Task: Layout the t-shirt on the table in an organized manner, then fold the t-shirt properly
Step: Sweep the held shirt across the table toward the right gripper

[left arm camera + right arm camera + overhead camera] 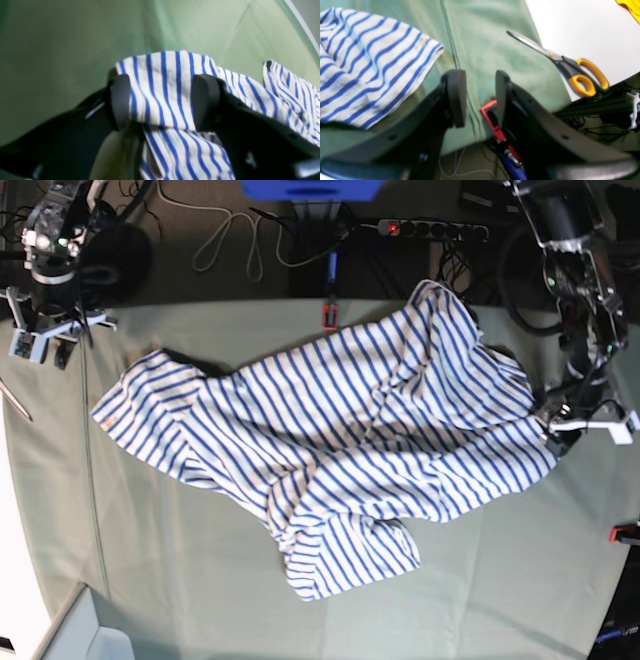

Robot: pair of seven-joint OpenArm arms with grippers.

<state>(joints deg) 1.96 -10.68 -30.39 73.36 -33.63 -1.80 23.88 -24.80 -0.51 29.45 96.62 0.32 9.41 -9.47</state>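
Looking through the left wrist view, we see the left pincer [162,100] with its jaws on either side of a fold of the t-shirt [162,85], not yet gripping that striped edge; the cloth is white with thin blue stripes and hangs over the green bench [62,50]. No writing can be read here.

In the right wrist view, our right pincer [477,97] stands with jaws apart and nothing between them, above the bench edge by a red clamp [491,120]. A sleeve of the shirt lies just beside it, bearing a small orange mark too blurred to read. Yellow-handled scissors [570,67] lie near.

In the base view, the shirt sprawls crumpled across the bench middle, its long axis running from the right pincer's side to the left pincer's.
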